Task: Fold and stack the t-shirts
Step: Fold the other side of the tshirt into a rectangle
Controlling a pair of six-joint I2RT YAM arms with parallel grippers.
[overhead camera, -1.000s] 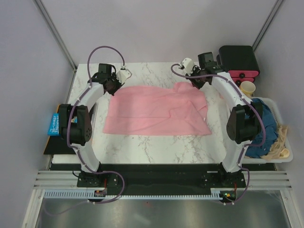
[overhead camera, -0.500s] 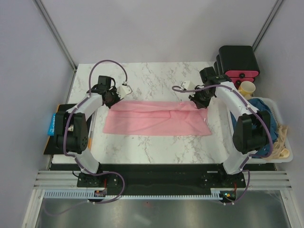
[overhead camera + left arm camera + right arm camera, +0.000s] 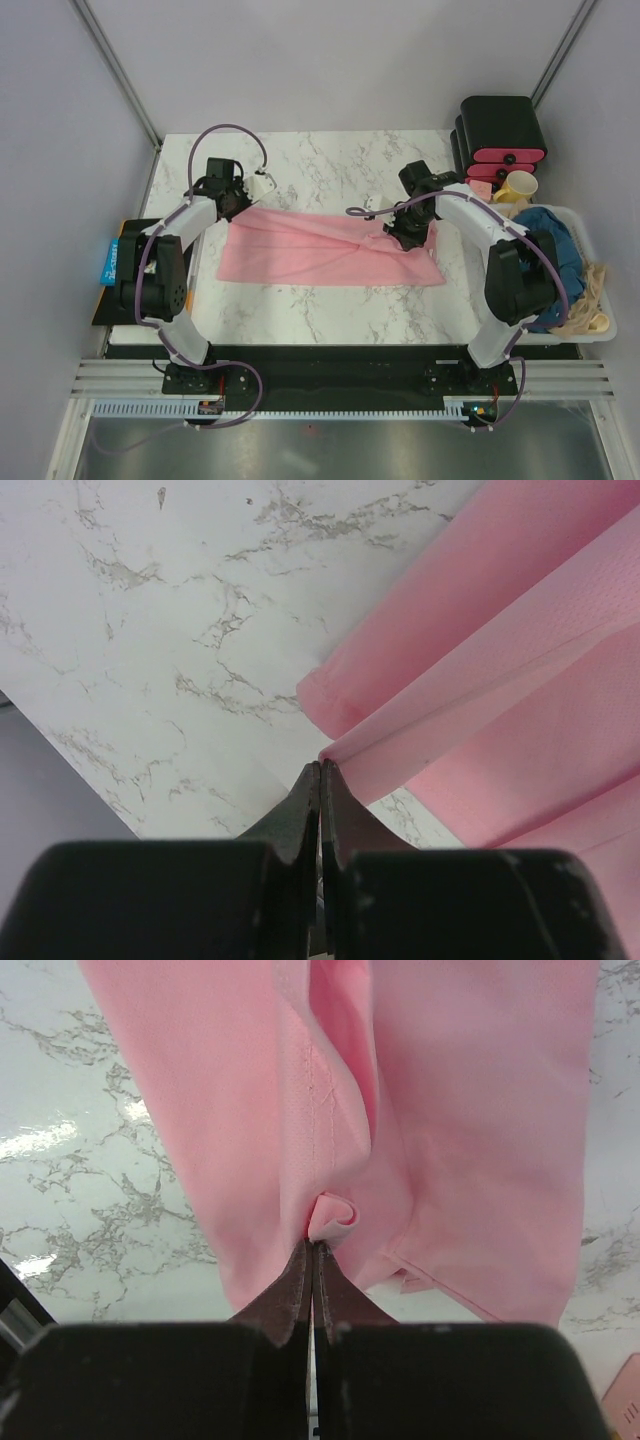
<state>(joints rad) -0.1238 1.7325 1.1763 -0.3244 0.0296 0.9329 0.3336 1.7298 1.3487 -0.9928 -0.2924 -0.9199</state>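
Pink shirt (image 3: pixel 330 255) lying as a wide, creased band across the middle of the marble table (image 3: pixel 330 160), left gripper (image 3: pixel 242 207) clamped on its far left corner, right gripper (image 3: pixel 405 234) pinching a bunch of fabric in its right part, about midway between the far and near edges, teal shirt (image 3: pixel 557 250) heaped in the white bin (image 3: pixel 592 335) at the table's right.

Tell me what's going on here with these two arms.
The robot is folding a pink t-shirt on the marble table. The left gripper and the right gripper are each shut on a pinch of it, the left one at the far side, the right one about midway between the far and near edges. A teal t-shirt waits in the white bin on the right.
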